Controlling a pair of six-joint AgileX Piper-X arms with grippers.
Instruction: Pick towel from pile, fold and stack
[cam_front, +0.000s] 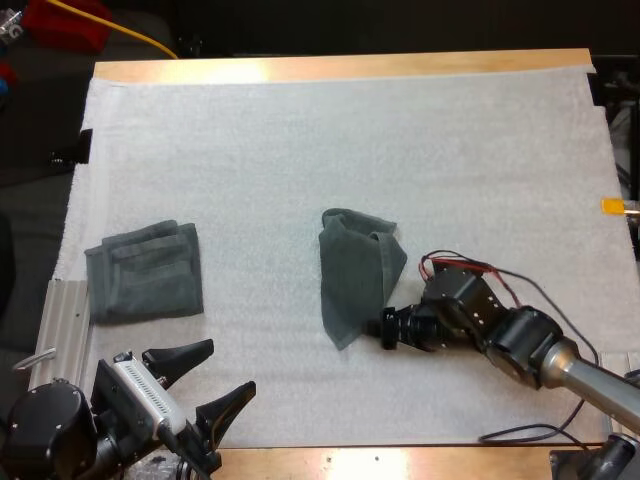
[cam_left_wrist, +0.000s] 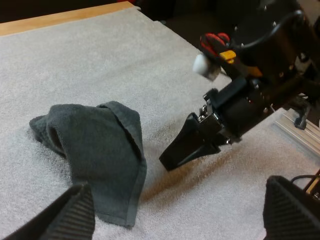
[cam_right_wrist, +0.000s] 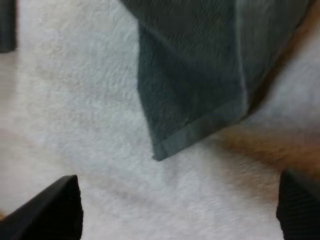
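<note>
You will find no text, label, brand, number or sign that can be read in any of these views.

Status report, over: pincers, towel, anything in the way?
Left pincer open, near edge. Right pincer open beside crumpled towel. Folded towel at left. Nothing between.
</note>
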